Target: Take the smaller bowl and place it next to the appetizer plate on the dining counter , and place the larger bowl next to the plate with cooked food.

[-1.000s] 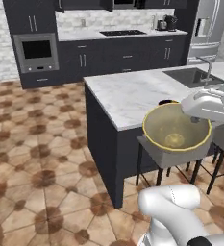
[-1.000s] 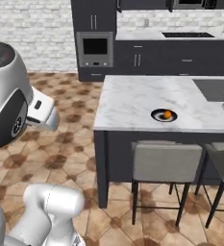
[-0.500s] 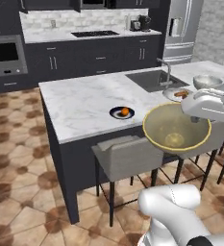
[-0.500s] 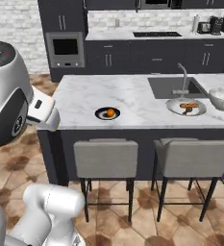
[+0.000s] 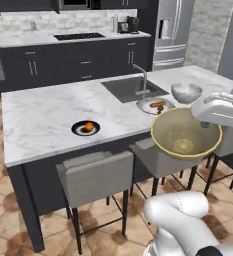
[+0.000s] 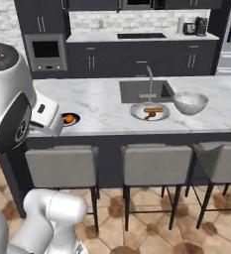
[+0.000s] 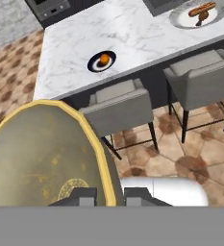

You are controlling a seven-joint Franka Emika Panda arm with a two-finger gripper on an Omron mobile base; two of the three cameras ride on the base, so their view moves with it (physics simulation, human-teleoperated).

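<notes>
The tool (image 7: 101,194) is pinching the smaller bowl (image 5: 185,137) by its rim, probably, carried out over the stools, short of the appetizer plate (image 5: 85,128) on the bench (image 5: 38,120).

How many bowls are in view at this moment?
2. The smaller bowl, golden-tan, is held in the gripper above the stools; the larger bowl, marbled, sits on the dining counter right of the plate with cooked food.

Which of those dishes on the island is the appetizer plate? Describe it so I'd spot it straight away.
Find the long white marble dining counter with the sink. Toward the end away from the sink sits the appetizer plate, alone. It is small, round and dark with one orange morsel, unlike the larger grey plate with cooked food beside the marbled bowl.
</notes>
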